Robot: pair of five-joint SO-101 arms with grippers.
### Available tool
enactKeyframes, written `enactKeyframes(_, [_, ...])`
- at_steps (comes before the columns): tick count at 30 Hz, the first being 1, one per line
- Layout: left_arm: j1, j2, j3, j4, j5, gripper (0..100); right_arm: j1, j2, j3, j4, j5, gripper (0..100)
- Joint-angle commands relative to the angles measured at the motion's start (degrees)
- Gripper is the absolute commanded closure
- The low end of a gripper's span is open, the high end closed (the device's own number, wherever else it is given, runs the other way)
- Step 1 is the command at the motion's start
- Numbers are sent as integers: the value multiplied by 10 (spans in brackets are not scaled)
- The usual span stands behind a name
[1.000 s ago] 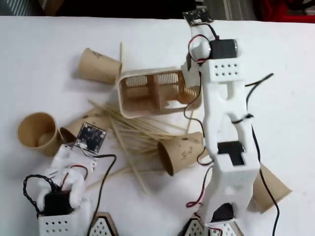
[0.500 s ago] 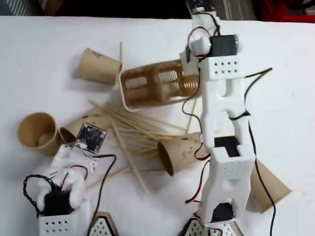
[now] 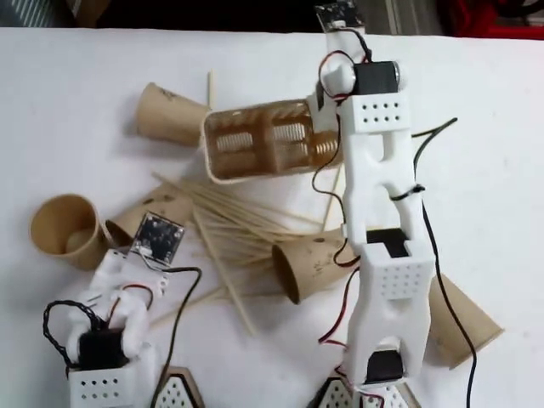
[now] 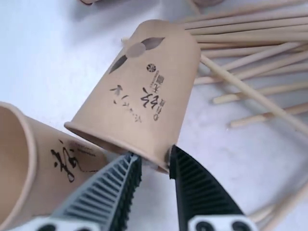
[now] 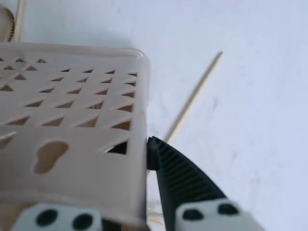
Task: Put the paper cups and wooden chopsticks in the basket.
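Two ribbed dark fingers point(image 4: 120, 178) of my left gripper point(image 4: 151, 161) pinch the rolled rim of a tan paper cup with dark printed marks point(image 4: 144, 96). The cup lies on its side on the smooth white table point(image 4: 48, 43). Right beside it is a second tan paper cup point(image 4: 24, 154), also tipped over, with its mouth open.

Just past them the pale wooden chopsticks point(image 3: 234, 225), thin round sticks, lie in a loose, crossing heap. A third paper cup point(image 3: 310, 265) lies on its side at the heap's edge, and a fourth cup point(image 3: 466, 327) is partly under my right arm point(image 3: 387, 255).

Farther out, my right gripper point(image 5: 147, 153) is clamped over one wall of the cream plastic basket point(image 3: 263, 144). That wall is a lattice of triangular holes, and the basket is tipped onto its side. A fifth cup point(image 3: 170, 113) lies just beside the basket. A single stick point(image 5: 192, 96) lies on the table close to the gripped wall.
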Motion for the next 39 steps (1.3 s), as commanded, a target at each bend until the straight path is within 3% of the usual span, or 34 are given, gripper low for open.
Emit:
enactKeyframes(1, [1,0,-4,-12,-4,883,22,-54,-17,14,-15,979])
enactKeyframes(11, [1,0,-4,-12,-4,883,22,-81,28,12,-15,955])
enactKeyframes(18, [1,0,-4,-12,-4,883,21,-88,28,-54,-16,696])
enactKeyframes(27, [1,0,-4,-12,-4,883,-6,-87,28,-162,-13,690])
enactKeyframes(39, [1,0,-4,-12,-4,883,-25,-178,5,-60,-1,690])
